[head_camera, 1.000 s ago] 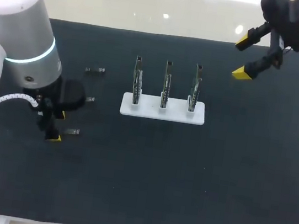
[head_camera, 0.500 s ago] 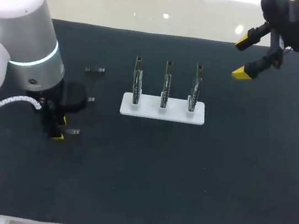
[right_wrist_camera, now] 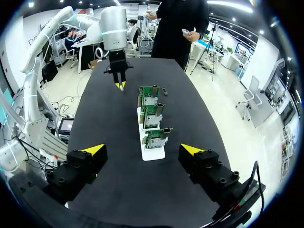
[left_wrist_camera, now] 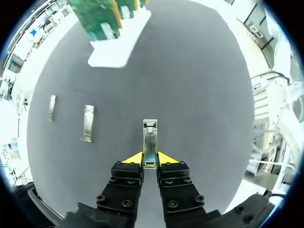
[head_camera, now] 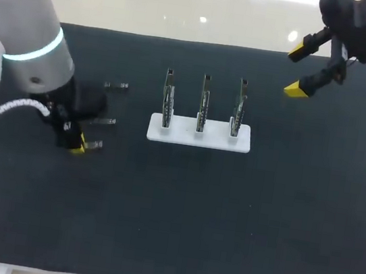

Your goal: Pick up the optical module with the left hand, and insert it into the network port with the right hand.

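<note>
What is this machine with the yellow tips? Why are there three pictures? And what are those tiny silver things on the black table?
It is a robot with two arms, and each arm ends in a pincer with two yellow-tipped fingers. One picture looks down from above. The two round ones come from cameras on the wrists. On the black table a white stand holds three green circuit boards. The silver things are optical modules, little plugs for network ports. The far spare module and near spare module lie on the table. The left pincer is shut on the optical module. The right pincer is open and holds nothing.
</note>
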{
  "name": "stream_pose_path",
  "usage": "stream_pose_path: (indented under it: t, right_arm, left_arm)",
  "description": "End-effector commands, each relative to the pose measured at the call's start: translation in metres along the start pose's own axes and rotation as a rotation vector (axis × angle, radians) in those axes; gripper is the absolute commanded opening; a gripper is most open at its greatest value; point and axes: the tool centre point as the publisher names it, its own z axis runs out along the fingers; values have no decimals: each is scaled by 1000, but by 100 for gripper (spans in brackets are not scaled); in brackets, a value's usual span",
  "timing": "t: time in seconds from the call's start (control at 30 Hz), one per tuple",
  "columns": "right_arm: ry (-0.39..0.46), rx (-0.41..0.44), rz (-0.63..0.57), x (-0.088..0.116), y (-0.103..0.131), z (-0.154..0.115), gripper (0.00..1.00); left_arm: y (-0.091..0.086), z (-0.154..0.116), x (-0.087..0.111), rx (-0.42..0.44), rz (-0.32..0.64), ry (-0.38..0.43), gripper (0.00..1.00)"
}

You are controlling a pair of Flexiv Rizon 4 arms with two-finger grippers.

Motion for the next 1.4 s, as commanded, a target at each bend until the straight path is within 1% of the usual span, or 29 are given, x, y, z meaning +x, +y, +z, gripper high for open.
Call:
stream_pose_path:
  t: [0.03,0.17,0.2,0.23,0.4,0.43,0.5,0.53,0.6,0.77,0.8,0.83,0.87,1.37,1.4]
  right_arm:
    - [-2,-2,-1,0,-1,0,100]
    - [-2,-2,-1,0,-1,0,100]
    - [-2,-2,-1,0,-1,0,100]
    - [-2,-2,-1,0,-1,0,100]
    - [-2,-2,-1,0,-1,0,100]
    - [-2,-2,-1,0,-1,0,100]
    - [-2,-2,-1,0,-1,0,100]
    - [-2,-2,-1,0,-1,0,100]
    - [-2,-2,-1,0,-1,0,100]
    - [-2,-2,-1,0,-1,0,100]
    - [-2,-2,-1,0,-1,0,100]
    - [-2,-2,-1,0,-1,0,100]
    - [-2,-2,-1,0,-1,0,100]
    - [-2,-2,-1,0,-1,0,100]
    - [-2,-2,-1,0,-1,0,100]
  left_arm:
    - [9,-22,8,15,-3,-142,0]
    - [16,-37,3,21,-8,-272,0]
    - [18,-40,2,21,-9,-312,0]
    - [20,-43,0,17,-8,-372,0]
    - [28,-64,-4,79,-28,-490,0]
    - [29,-68,-5,92,-32,-503,0]
    - [32,-77,-6,122,-23,-547,0]
    - [33,-82,-7,136,-15,-555,0]
    - [34,-91,-7,166,-5,-607,0]
    - [38,-107,-12,203,49,-730,0]
    - [40,-111,-13,209,57,-728,0]
    - [41,-117,-13,214,65,-700,0]
    - [41,-122,-14,218,58,-702,0]
    - [41,-122,-14,218,58,-702,0]
    - [40,-123,-9,213,102,-746,0]
